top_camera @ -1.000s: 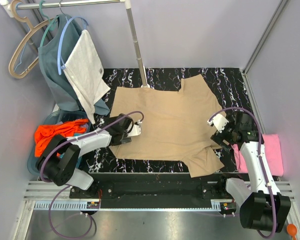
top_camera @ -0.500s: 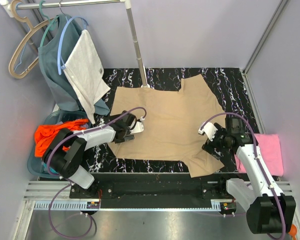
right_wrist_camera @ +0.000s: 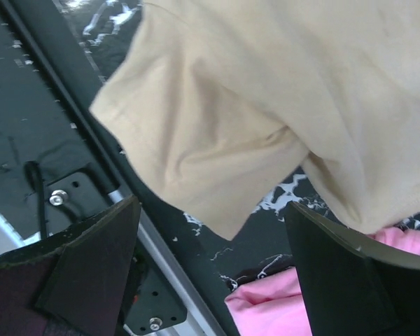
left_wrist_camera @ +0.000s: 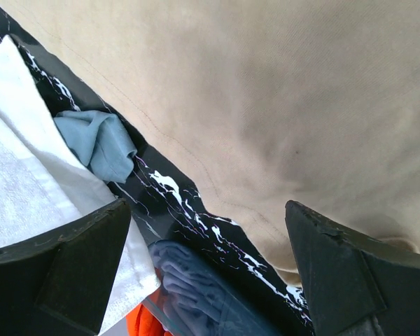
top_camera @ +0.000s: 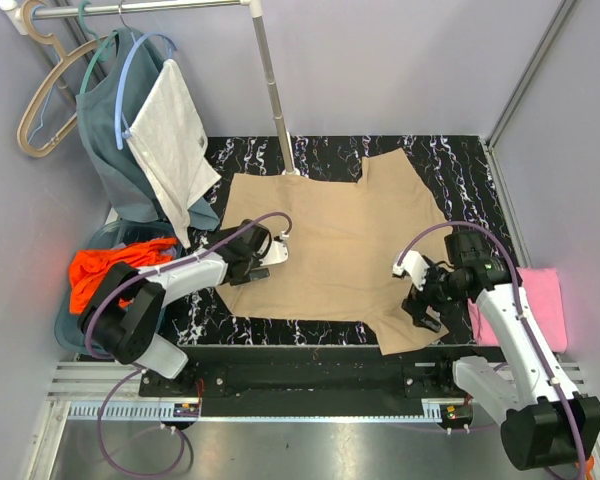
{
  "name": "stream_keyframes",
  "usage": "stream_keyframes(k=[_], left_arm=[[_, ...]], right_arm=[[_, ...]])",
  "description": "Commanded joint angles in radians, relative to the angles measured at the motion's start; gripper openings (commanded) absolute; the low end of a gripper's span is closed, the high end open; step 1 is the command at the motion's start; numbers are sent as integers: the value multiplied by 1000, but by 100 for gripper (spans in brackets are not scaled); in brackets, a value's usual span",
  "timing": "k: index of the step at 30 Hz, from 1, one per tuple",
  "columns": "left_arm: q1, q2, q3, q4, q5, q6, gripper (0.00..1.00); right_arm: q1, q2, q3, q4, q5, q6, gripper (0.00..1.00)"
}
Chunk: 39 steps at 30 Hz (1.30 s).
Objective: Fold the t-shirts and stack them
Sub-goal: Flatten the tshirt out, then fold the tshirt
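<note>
Lying spread across the black marbled table (top_camera: 450, 160), the tan t-shirt (top_camera: 330, 240) takes up most of the surface, flattened out so its edges can be picked up for folding. Its collar end points right and its hem left, and one sleeve (right_wrist_camera: 196, 154) spills over the near edge on the right.

The left gripper (left_wrist_camera: 206, 210) hovers over the shirt's left hem, jaws spread wide with nothing between them. I judge it is lining up on that edge. The right gripper (right_wrist_camera: 211, 206) hangs above the drooping sleeve, also spread wide and holding nothing. To my eye it is placed to take that sleeve or the shoulder beside it. Neither gripper seems to touch the cloth, though from the wrist views I cannot be sure.

The pink t-shirt (top_camera: 545, 300) lies folded at the far right of the table, just beside the tan one, and that looks like the spot where the stack will grow. The orange t-shirt (top_camera: 105, 270) sits crumpled in a bin (top_camera: 70, 330) at the left, waiting its turn. The teal t-shirt (top_camera: 105, 120) hangs from the rail (top_camera: 150, 8) at the far left, with a white cloth (top_camera: 170, 130) draped in front of it.

Folding of the tan shirt has not begun.
</note>
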Motion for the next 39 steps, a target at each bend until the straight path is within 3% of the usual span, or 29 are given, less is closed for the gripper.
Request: stream_keyframes(k=[1, 8, 14, 25, 39], left_arm=[[-2, -49, 56, -8, 60, -36, 99], [14, -49, 93, -53, 90, -56, 99], [63, -137, 114, -229, 242, -30, 99], [49, -149, 36, -255, 305, -64, 99], [55, -103, 50, -211, 215, -34, 99]], right_arm=[[95, 5, 45, -87, -52, 53, 93], [301, 57, 13, 22, 49, 144, 90], [473, 167, -24, 111, 135, 248, 87], [588, 221, -42, 150, 175, 291, 85], [789, 331, -74, 249, 241, 343, 77]])
